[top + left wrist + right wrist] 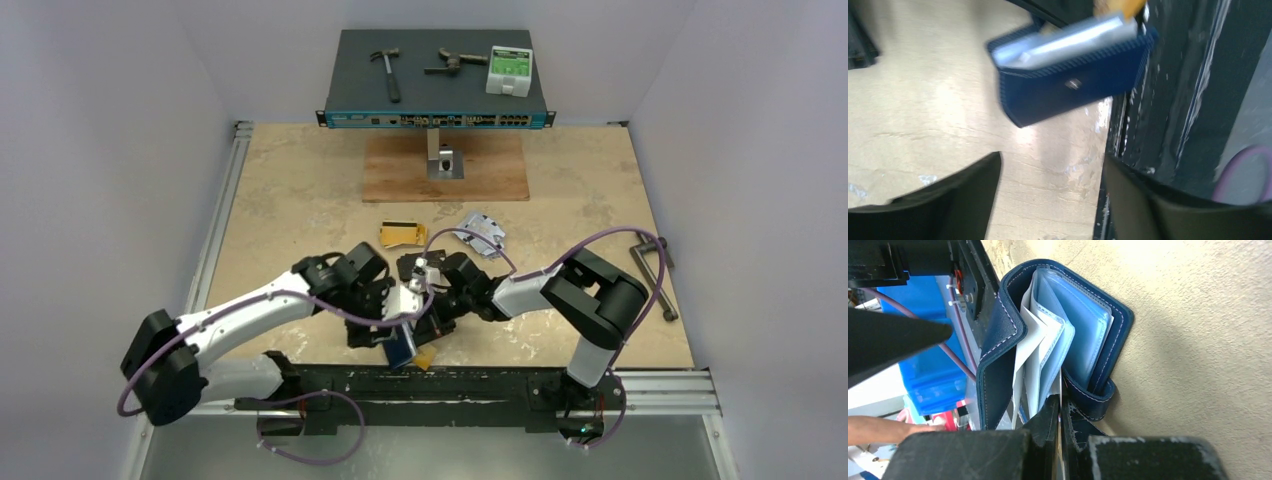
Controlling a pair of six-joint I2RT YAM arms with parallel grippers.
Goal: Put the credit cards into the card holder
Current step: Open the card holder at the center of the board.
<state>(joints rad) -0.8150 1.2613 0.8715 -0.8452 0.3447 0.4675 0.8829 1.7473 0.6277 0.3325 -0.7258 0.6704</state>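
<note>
The navy card holder (998, 365) stands open on edge at the table's near edge, its clear sleeves fanned out. It also shows in the left wrist view (1073, 87) and the top view (400, 346). My right gripper (1061, 412) is shut on a thin card held edge-on, its front end among the sleeves; a gold card (426, 358) pokes out beside the holder. My left gripper (1053, 195) is open and empty, just short of the holder. A gold card (400, 233) and silver cards (480, 231) lie farther back on the table.
A black rail (1188, 100) runs along the table's near edge right beside the holder. A wooden board (445, 168) and a network switch (437, 120) with tools on it stand at the back. A metal handle (655, 268) lies at the right.
</note>
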